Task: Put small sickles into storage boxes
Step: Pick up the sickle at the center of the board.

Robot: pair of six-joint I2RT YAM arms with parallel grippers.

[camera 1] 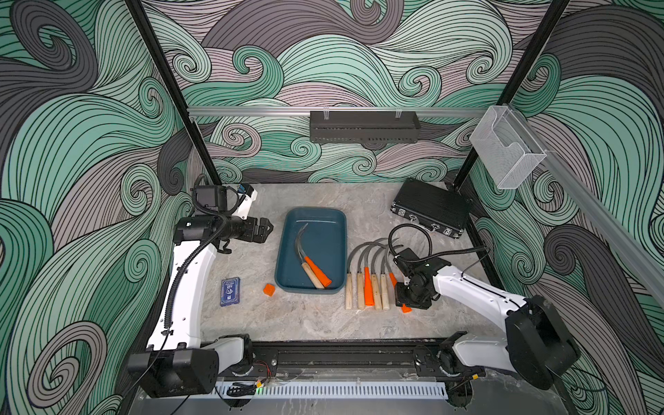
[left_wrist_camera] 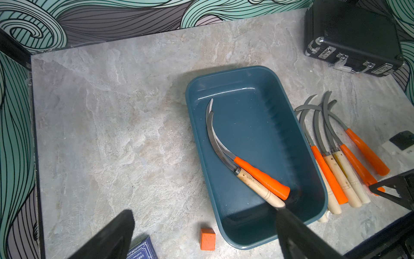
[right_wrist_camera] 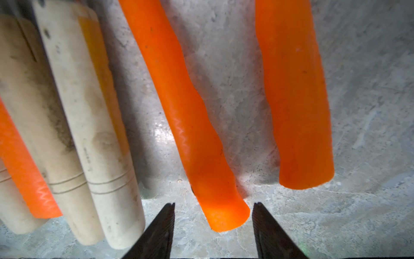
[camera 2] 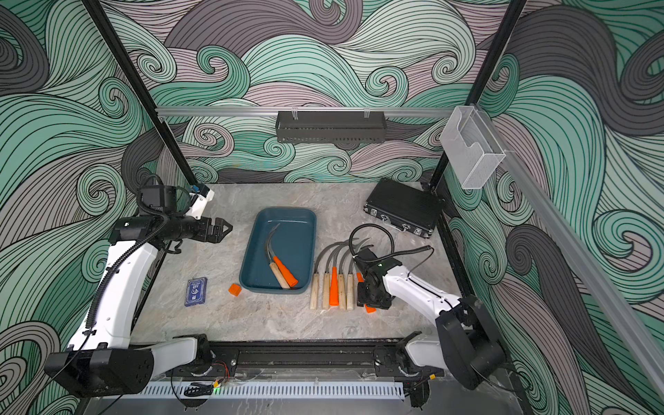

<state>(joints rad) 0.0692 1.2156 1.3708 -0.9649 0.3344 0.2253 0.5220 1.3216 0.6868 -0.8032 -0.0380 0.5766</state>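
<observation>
2 sickles (camera 1: 309, 264) lie inside teal tray (camera 1: 316, 215), near its front end; the rest sit in a row (camera 1: 366, 284) on table (camera 1: 323, 323) just beside it, R-arm side. R claw (right_wrist_camera: 214, 204) open, jaws astride one orange handle (right_wrist_camera: 190, 125) end, no grip. L claw (camera 1: 266, 230) open, empty.

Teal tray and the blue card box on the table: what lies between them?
A small orange cube sits between the teal tray and the blue card box, nearer the tray; both top views show it.
</observation>
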